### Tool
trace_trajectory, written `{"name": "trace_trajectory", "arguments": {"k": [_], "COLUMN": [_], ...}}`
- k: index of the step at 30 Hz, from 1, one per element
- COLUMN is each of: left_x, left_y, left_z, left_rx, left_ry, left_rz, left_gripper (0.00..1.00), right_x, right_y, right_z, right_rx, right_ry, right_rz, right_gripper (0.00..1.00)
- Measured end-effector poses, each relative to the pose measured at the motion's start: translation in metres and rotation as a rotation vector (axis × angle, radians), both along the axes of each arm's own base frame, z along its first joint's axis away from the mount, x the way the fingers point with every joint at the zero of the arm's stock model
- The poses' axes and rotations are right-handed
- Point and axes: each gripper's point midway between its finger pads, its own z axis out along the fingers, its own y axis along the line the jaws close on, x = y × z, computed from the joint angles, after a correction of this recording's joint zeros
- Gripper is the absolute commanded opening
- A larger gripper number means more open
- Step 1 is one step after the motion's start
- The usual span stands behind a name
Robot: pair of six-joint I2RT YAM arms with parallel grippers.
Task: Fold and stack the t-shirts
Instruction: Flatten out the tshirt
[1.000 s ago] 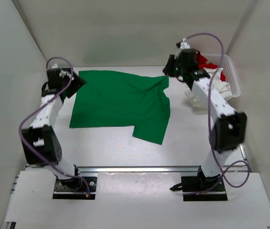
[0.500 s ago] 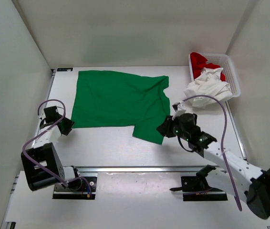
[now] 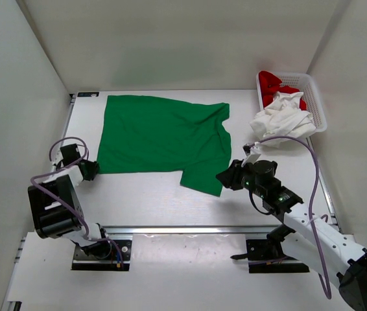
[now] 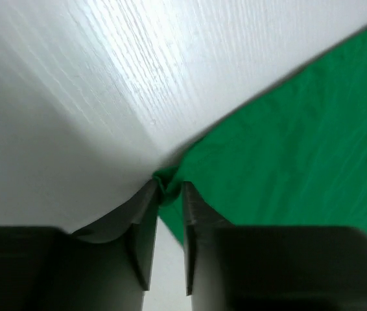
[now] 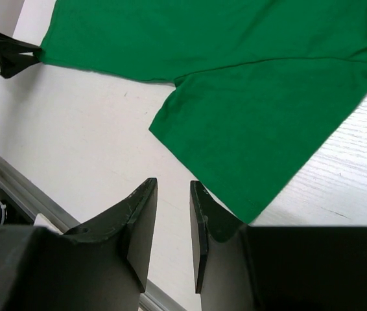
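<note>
The green t-shirt (image 3: 161,136) lies spread on the white table, its near right part reaching closest to me. My left gripper (image 3: 93,170) is low at the shirt's near left corner. In the left wrist view its jaws (image 4: 168,189) are closing on a small bunched tip of green cloth (image 4: 300,129). My right gripper (image 3: 224,177) hovers by the shirt's near right corner. In the right wrist view it (image 5: 172,188) stands open with bare table between its fingers, and the green corner (image 5: 255,214) lies just to their right. The white t-shirt (image 3: 281,120) spills from the basket; the red t-shirt (image 3: 273,82) lies inside it.
A white mesh basket (image 3: 319,107) stands at the back right against the wall. Pale walls close in the table on the left, back and right. A metal rail (image 3: 190,230) runs along the near edge in front of the arm bases.
Both arms have come back from the shirt's far edge to its near edge. The left jaws are closing on the near left corner. The right gripper has come down beside the near right corner.
</note>
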Motion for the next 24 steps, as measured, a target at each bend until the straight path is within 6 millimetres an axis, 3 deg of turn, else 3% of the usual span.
{"name": "trace_trajectory", "arguments": {"k": [4, 8, 11, 15, 19, 21, 24], "left_x": [0.002, 0.002, 0.006, 0.043, 0.082, 0.090, 0.088], "left_y": [-0.004, -0.004, -0.005, 0.002, 0.006, 0.005, -0.003], "left_z": [-0.004, -0.004, 0.005, 0.051, 0.106, 0.116, 0.107], "left_rx": [-0.015, -0.014, -0.004, 0.043, 0.094, 0.093, 0.055], "left_ry": [0.003, 0.002, 0.002, -0.093, -0.232, -0.273, -0.278], "left_rz": [-0.004, -0.013, -0.030, -0.077, -0.120, -0.132, -0.148], "left_gripper": [0.00, 0.00, 0.00, 0.00, 0.00, 0.00, 0.00], "right_x": [0.000, 0.004, 0.004, -0.007, -0.019, -0.022, -0.028], "right_y": [0.001, -0.005, -0.016, -0.030, -0.035, -0.034, -0.030], "right_z": [-0.004, -0.017, -0.040, -0.073, -0.090, -0.099, -0.112], "right_rx": [-0.005, -0.031, -0.083, -0.149, -0.175, -0.182, -0.173], "right_ry": [0.012, 0.048, 0.132, 0.243, 0.319, 0.361, 0.414], "right_rz": [0.003, -0.043, -0.112, -0.193, -0.240, -0.253, -0.262], "right_gripper": [0.25, 0.25, 0.30, 0.34, 0.37, 0.37, 0.40]}}
